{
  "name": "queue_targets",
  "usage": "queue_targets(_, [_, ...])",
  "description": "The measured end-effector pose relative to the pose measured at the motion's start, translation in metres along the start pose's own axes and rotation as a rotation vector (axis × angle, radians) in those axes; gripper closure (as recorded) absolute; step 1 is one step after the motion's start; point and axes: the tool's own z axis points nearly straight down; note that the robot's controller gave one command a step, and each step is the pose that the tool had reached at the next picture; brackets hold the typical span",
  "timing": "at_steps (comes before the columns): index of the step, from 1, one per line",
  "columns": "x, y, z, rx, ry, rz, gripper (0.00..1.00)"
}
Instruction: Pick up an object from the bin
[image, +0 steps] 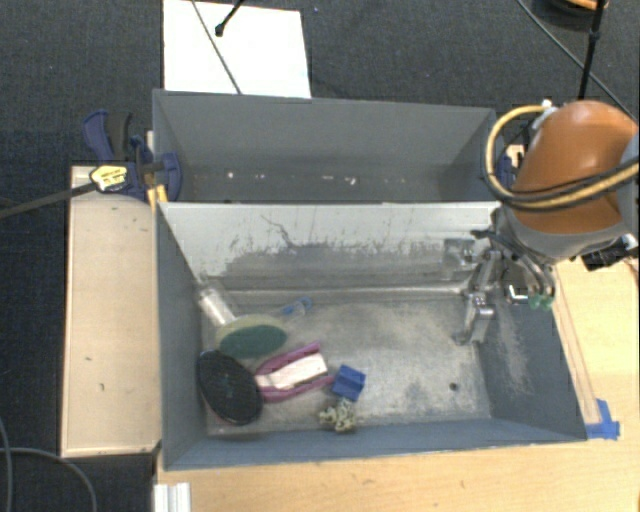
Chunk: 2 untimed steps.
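My claw (470, 330) is a small tangle of grey metal against the grey floor of the bin (520, 400). I cannot tell whether it is released or clenched, and I can make out nothing in it. My wrist above it is masked by my rounded orange cover (575, 165), with a yellow cable (500, 130) looped round the cover's 9 o'clock side.

I reach in from 3 o'clock, claw pointing down, low over bare floor near the bin's 3 o'clock wall.

Everything loose lies well apart from the claw, toward 8 and 9 o'clock. Nearest is a small blue block (348, 380), with a little olive-tan lump (340, 415) of unclear kind just at its 6 o'clock. Next comes a purple and white item (292, 370), perhaps a brush, touching a black round disc (228, 388) on its 9 o'clock side. A dark green oval pad (252, 338) sits just at 12 o'clock of those two. Farthest is a clear tube (213, 303), its lower end meeting the pad.
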Motion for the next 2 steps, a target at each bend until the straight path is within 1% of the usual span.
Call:
queue_targets(1, [0.009,0.057,-0.001,-0.001,-0.005,-0.216,0.0])
queue_targets(2, [0.052,0.1,0.014,-0.001,-0.002,-0.262,0.0])
